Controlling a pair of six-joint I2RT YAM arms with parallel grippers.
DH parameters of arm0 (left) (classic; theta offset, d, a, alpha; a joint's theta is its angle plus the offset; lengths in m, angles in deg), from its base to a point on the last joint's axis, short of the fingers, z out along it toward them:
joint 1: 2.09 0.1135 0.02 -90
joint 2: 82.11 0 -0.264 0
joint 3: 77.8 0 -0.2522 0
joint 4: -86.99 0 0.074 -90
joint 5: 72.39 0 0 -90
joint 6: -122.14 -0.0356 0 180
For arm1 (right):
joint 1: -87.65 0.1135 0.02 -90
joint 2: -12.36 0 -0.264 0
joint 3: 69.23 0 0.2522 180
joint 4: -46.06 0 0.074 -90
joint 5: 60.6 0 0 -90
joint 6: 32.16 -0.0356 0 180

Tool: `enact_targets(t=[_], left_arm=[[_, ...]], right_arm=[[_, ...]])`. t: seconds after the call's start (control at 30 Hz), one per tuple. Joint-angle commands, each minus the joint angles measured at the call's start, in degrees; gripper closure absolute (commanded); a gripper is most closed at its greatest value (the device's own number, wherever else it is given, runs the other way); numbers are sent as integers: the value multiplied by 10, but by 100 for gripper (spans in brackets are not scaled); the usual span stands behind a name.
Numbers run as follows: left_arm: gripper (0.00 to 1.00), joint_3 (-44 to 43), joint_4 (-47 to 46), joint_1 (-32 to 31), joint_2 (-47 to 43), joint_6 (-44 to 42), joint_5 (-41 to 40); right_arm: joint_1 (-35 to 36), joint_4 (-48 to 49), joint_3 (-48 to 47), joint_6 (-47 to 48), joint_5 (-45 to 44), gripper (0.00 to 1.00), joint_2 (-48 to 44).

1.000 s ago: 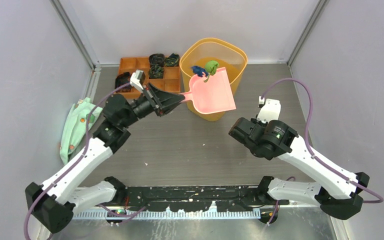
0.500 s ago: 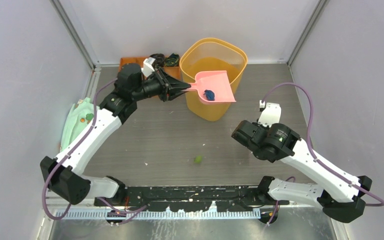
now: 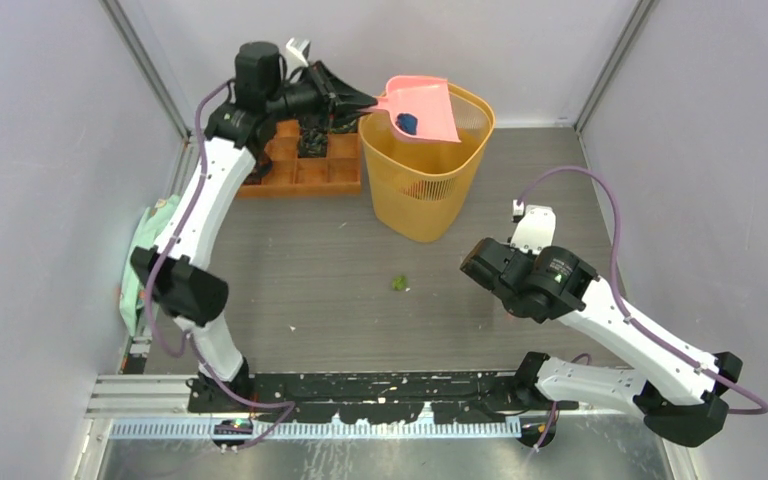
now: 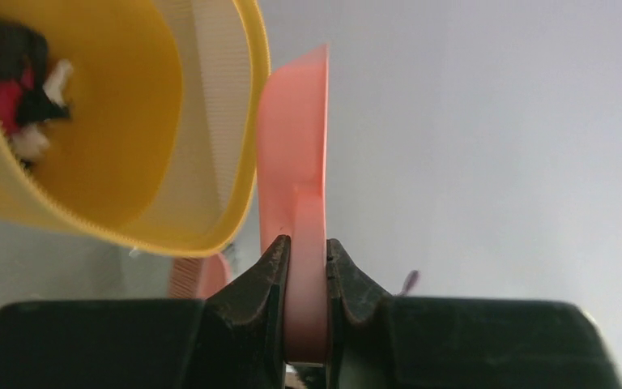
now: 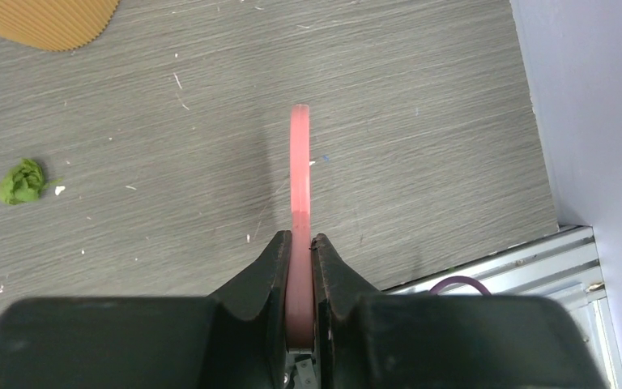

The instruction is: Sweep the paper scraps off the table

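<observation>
My left gripper (image 3: pixel 368 100) (image 4: pixel 304 243) is shut on the handle of the pink dustpan (image 3: pixel 422 105) (image 4: pixel 296 154) and holds it tilted above the yellow bin (image 3: pixel 425 195) (image 4: pixel 210 235). A dark blue paper scrap (image 3: pixel 407 122) lies in the pan. Several scraps (image 4: pixel 24 89) lie in the bin. One green scrap (image 3: pixel 398 284) (image 5: pixel 22 181) lies on the table (image 3: pixel 310 270) (image 5: pixel 421 121). My right gripper (image 5: pixel 300 237) is shut on a thin pink handle (image 5: pixel 300 170) low over the table; in the top view its fingers are hidden under the wrist (image 3: pixel 535 275).
An orange compartmented tray (image 3: pixel 300 172) with dark looped bands stands left of the bin. A mint-green cloth (image 3: pixel 145 250) lies at the left edge. The black and silver rail (image 3: pixel 360 385) (image 5: pixel 518 259) runs along the near edge. Tiny white specks dot the boards.
My left arm has lifted the dustpan up and back over the bin. The green scrap fell from the pan onto the table. The right arm has barely moved.
</observation>
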Motion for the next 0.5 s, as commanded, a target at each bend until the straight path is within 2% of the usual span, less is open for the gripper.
enact_targets(t=[0.0, 0.03, 0.1, 0.17, 0.27, 0.37, 0.47], left_arm=[[99, -253, 208, -2, 113, -165, 39], [99, -346, 263, -1, 148, -195, 32], [99, -460, 349, 0, 210, -253, 9], [99, -513, 411, 0, 248, -312, -31], [99, -437, 411, -3, 224, -388, -121], [99, -360, 372, -8, 191, -425, -161], [99, -371, 358, -12, 188, -444, -163]], right_arm=[[-3, 23, 3, 11, -2, 99, 0], [-4, 28, 5, 14, 1, 99, -1], [-4, 35, 11, 17, 4, 99, -1], [-5, 52, 22, 22, 12, 100, -1], [-6, 72, 37, 22, 27, 99, 2], [-6, 83, 44, 24, 32, 100, 6], [-6, 93, 52, 26, 36, 99, 10]])
